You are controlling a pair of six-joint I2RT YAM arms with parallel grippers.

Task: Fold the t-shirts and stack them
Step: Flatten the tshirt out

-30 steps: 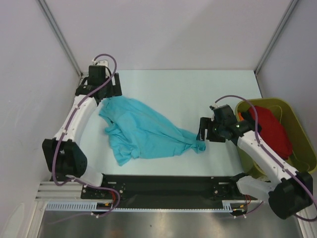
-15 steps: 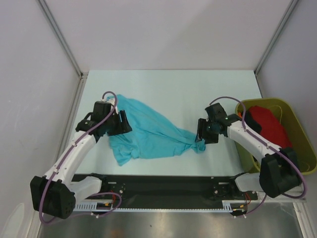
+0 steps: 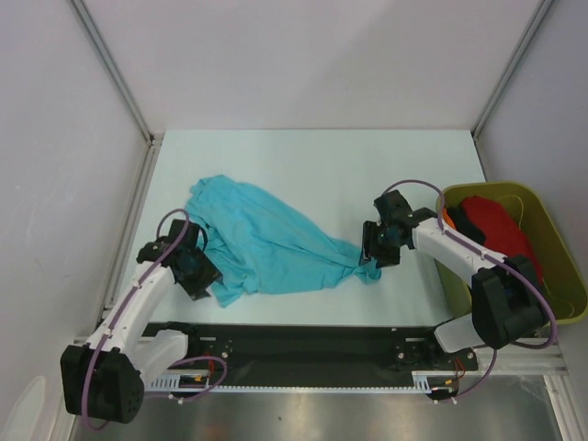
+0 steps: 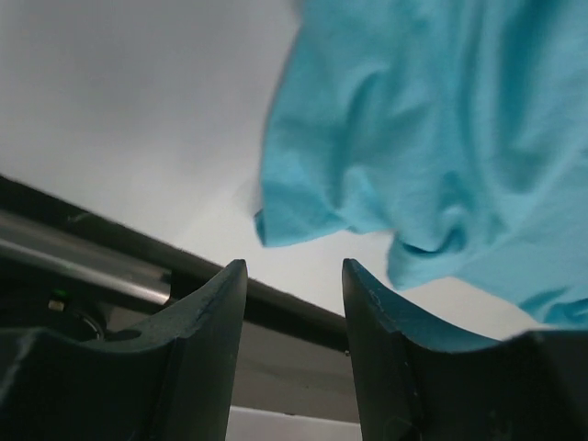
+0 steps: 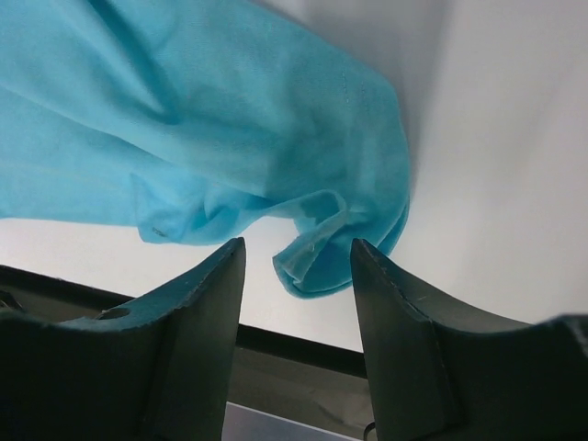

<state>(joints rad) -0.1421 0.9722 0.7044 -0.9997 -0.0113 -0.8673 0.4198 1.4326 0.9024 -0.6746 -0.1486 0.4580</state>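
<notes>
A turquoise t-shirt (image 3: 266, 241) lies crumpled on the pale table, drawn out to a twisted tip at its right. My left gripper (image 3: 204, 283) hangs at the shirt's near-left corner. In the left wrist view that gripper (image 4: 294, 276) is open with nothing between its fingers, and the shirt's corner (image 4: 308, 216) lies just beyond them. My right gripper (image 3: 371, 255) is over the right tip. In the right wrist view it (image 5: 299, 253) is open, and the rolled tip (image 5: 322, 253) lies on the table below the gap. A red t-shirt (image 3: 501, 234) sits in the tub.
An olive-green plastic tub (image 3: 556, 241) stands at the table's right edge, a bit of orange cloth (image 3: 446, 217) at its left rim. White walls enclose the table on three sides. A black rail (image 3: 303, 342) runs along the near edge between the arm bases.
My left arm has swung from the far left corner down the shirt's left side to its near-left corner. My right gripper has closed in on the right tip. Both pairs of jaws have narrowed.
</notes>
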